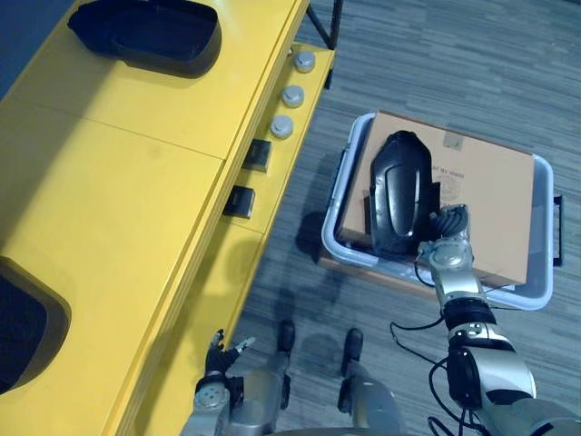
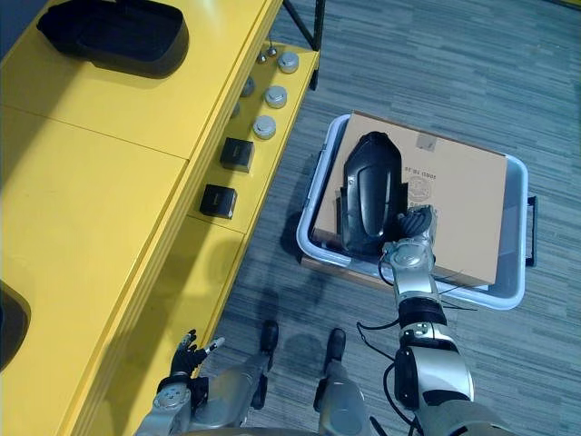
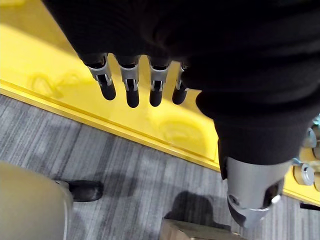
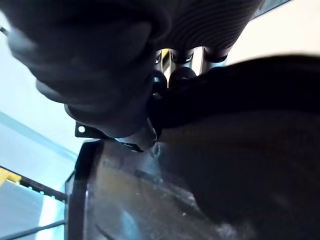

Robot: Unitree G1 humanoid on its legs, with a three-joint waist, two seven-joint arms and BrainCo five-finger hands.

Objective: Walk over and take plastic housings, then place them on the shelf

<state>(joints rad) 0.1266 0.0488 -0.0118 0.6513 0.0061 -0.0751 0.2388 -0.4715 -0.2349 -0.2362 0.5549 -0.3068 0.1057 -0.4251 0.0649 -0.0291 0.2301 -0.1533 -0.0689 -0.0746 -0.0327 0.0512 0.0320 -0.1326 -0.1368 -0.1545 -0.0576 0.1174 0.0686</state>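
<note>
A black plastic housing [image 1: 398,186] lies lengthwise on a sheet of cardboard [image 1: 490,195] inside a pale grey bin [image 1: 543,238] on the floor. My right hand [image 1: 446,234] is at the housing's near end. In the right wrist view its fingers [image 4: 181,64] and thumb curl round the housing's dark edge [image 4: 240,150]. My left hand [image 1: 219,356] hangs low beside the yellow shelf [image 1: 136,200] with its fingers [image 3: 132,86] straight and nothing in them.
Another black housing [image 1: 150,32] rests at the far end of the shelf top, and a dark shape [image 1: 23,327] sits at its near left edge. A lower ledge carries round silver parts [image 1: 292,95] and small black boxes [image 1: 240,202]. Grey carpet lies between shelf and bin.
</note>
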